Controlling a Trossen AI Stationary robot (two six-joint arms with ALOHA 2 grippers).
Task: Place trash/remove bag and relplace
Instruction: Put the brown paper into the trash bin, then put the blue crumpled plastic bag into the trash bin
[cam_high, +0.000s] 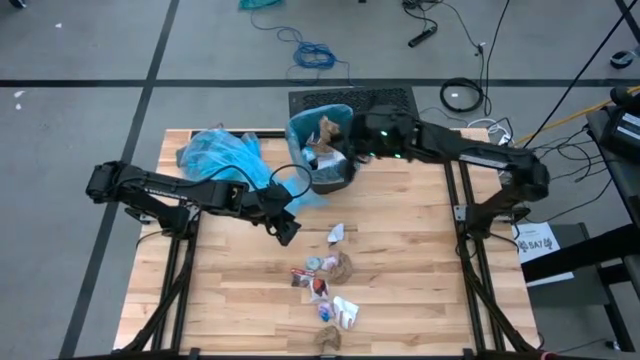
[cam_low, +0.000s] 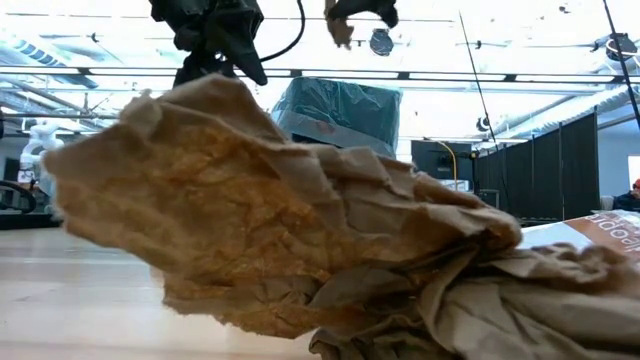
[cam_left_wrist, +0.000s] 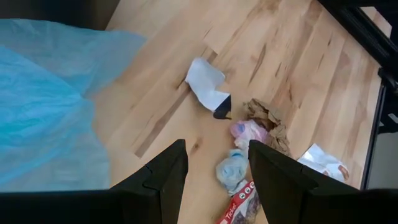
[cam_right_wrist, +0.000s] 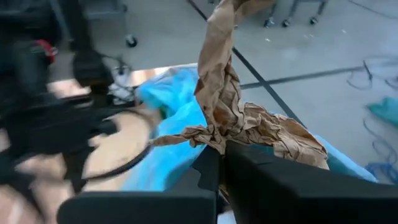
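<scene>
A small bin lined with a blue bag (cam_high: 318, 135) stands at the table's far middle, with scraps inside. My right gripper (cam_high: 342, 140) hovers over its right rim, shut on a crumpled brown paper wad (cam_right_wrist: 249, 118). More trash lies mid-table: a white scrap (cam_left_wrist: 208, 87), a brown wad (cam_left_wrist: 267, 118), a pink bit (cam_left_wrist: 249, 132), a pale blue bit (cam_left_wrist: 230, 171) and a red wrapper (cam_left_wrist: 239, 202). My left gripper (cam_left_wrist: 214, 180) hangs open above the table, left of this trash, holding nothing. A loose blue bag (cam_high: 215, 152) lies heaped at the far left. My right gripper pinches the brown paper wad at a twisted, bunched spot (cam_right_wrist: 214, 144) between its two shut fingers. One long strip (cam_right_wrist: 221, 43) sticks up beyond the fingers and a crumpled lobe (cam_right_wrist: 286, 137) spreads beside them. The wad is lifted clear, above the bin's blue liner.
Near the table's front edge lies a big brown paper wad (cam_low: 300, 230) that fills the low view, with more scraps (cam_high: 345, 312) behind it. Cables lie on the floor beyond the far edge (cam_high: 315, 55). Bare wood shows on the near left and right (cam_high: 220, 300).
</scene>
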